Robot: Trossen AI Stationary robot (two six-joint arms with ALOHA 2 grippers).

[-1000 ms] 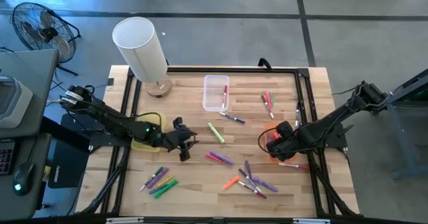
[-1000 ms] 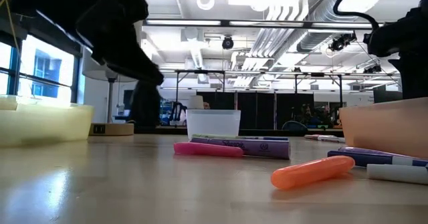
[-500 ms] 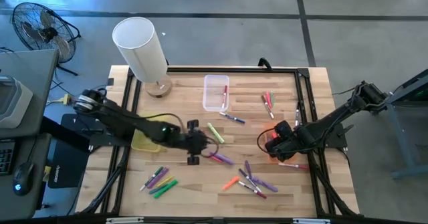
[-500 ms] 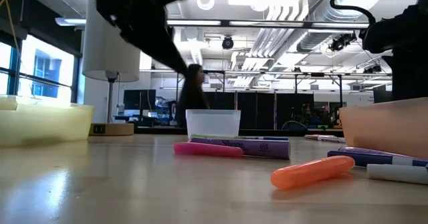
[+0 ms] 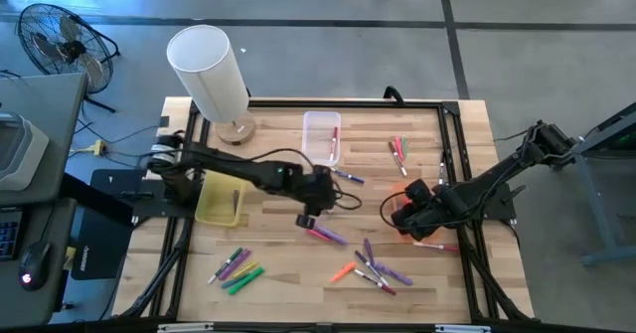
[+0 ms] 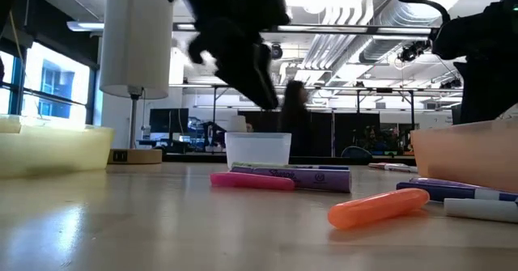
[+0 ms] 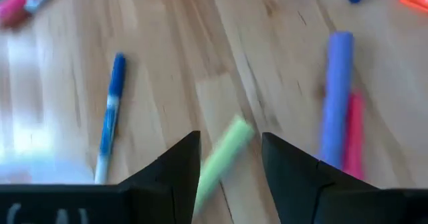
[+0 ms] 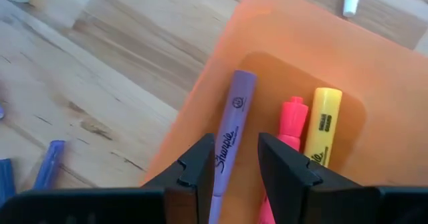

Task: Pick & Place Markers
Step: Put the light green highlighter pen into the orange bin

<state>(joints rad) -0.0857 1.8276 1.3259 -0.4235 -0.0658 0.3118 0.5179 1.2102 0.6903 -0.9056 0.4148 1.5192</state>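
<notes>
Left gripper [image 7: 231, 158] hovering over light-green marker [image 7: 221, 157] mid-table, jaws parted, empty. Right gripper [image 8: 235, 158] above orange bin [image 8: 314, 63], parted around purple marker [image 8: 227, 147], contact unclear. Risk: descending off-centre, nudging green marker aside rather than straddling.

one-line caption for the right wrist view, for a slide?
Right pincer open above the orange bin, which holds purple, pink and yellow markers.

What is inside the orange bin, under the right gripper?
The orange bin holds a purple marker, a pink marker and a yellow marker. The right gripper hides their near ends.
</notes>
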